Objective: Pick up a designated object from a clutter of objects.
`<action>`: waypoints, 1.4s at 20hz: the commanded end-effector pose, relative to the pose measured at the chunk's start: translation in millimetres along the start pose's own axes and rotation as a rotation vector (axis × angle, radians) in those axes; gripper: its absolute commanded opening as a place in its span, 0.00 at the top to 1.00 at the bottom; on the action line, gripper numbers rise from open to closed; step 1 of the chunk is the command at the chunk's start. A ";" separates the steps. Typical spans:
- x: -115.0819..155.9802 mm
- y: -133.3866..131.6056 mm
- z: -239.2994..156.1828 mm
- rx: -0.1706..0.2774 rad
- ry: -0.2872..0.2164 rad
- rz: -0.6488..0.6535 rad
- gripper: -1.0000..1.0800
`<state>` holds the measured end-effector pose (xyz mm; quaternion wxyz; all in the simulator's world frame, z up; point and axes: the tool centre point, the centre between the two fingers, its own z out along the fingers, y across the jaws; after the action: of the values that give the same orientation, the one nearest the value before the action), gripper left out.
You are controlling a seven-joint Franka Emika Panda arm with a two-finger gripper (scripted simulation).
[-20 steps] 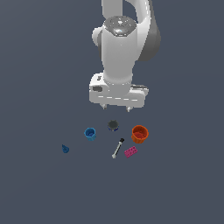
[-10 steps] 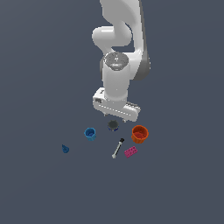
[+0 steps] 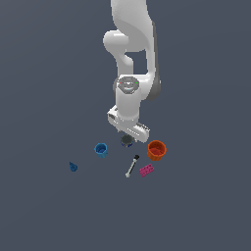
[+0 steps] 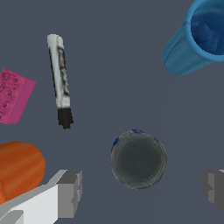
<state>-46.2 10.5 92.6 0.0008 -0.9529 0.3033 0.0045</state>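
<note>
The designated object is a small round can (image 4: 138,160) with a dark grey top and a sliver of blue side; it stands upright. In the exterior view the can (image 3: 127,141) sits between the blue cup (image 3: 101,150) and the orange cup (image 3: 157,150), partly hidden by the hand. My gripper (image 4: 141,190) is open just above it, and the grey fingertips (image 4: 70,192) stand wide on either side of the can without touching it. In the exterior view the gripper (image 3: 129,133) hangs low over the can.
The clutter lies close around: blue cup (image 4: 199,39), orange cup (image 4: 19,168) beside one finger, pink studded brick (image 4: 13,96), black-and-white stick tool (image 4: 60,78). A tiny blue cone (image 3: 73,166) sits apart toward the exterior view's left.
The arm has dropped steadily toward the floor and the hand has turned, so the gripper now sits right over the can. The objects have not moved.
</note>
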 end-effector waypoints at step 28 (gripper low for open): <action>-12.7 12.9 75.2 0.002 0.009 0.108 0.04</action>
<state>-64.9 7.6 21.7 -0.0002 -0.9352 0.3542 0.0006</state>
